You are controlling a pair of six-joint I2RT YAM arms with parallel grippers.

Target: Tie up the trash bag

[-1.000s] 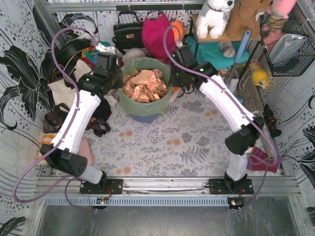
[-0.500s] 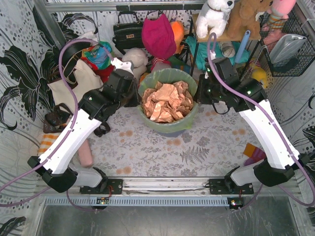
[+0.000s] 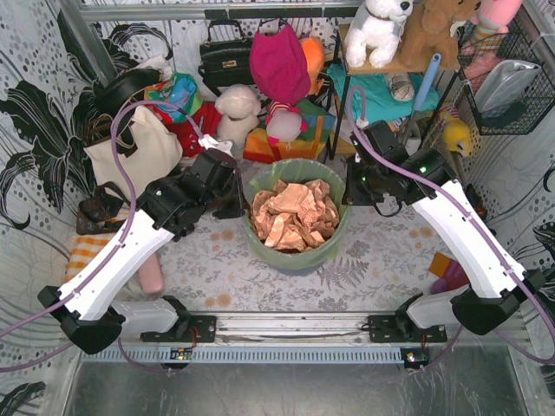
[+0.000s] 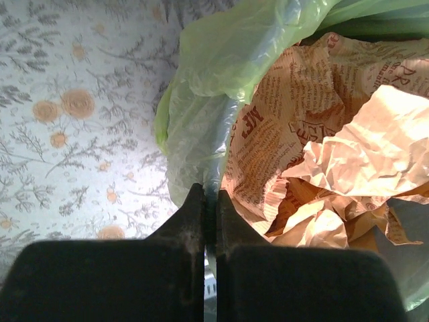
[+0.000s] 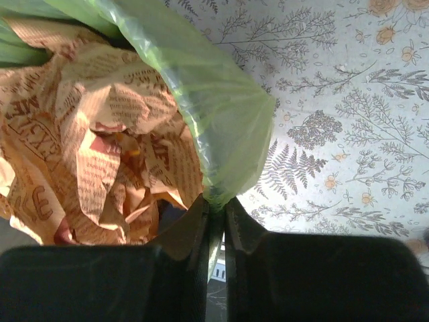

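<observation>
The trash bag [image 3: 300, 253], thin light-green plastic with crumpled tan paper [image 3: 295, 212] inside, stands at the middle of the table with its mouth wide. My left gripper [image 3: 240, 204] is shut on the bag's left rim; the left wrist view has the green film [image 4: 201, 127] running down between the closed fingers [image 4: 210, 201]. My right gripper [image 3: 349, 192] is shut on the right rim, and the right wrist view has a pinch of green plastic [image 5: 228, 134] caught between its fingers [image 5: 216, 209]. Printed paper [image 5: 100, 127] fills the bag.
A white canvas tote [image 3: 130, 156] and dark bags [image 3: 95, 217] sit at the left. A black handbag [image 3: 224, 54], a magenta hat [image 3: 279, 61] and plush toys [image 3: 378, 26] crowd the back. A wire basket [image 3: 512, 78] hangs at the right. The floral tablecloth [image 3: 381, 260] covers the table.
Both arms have pulled the bag toward the near side, out of the back clutter, each gripper staying shut on its side of the rim. A bin still shows under the bag.
</observation>
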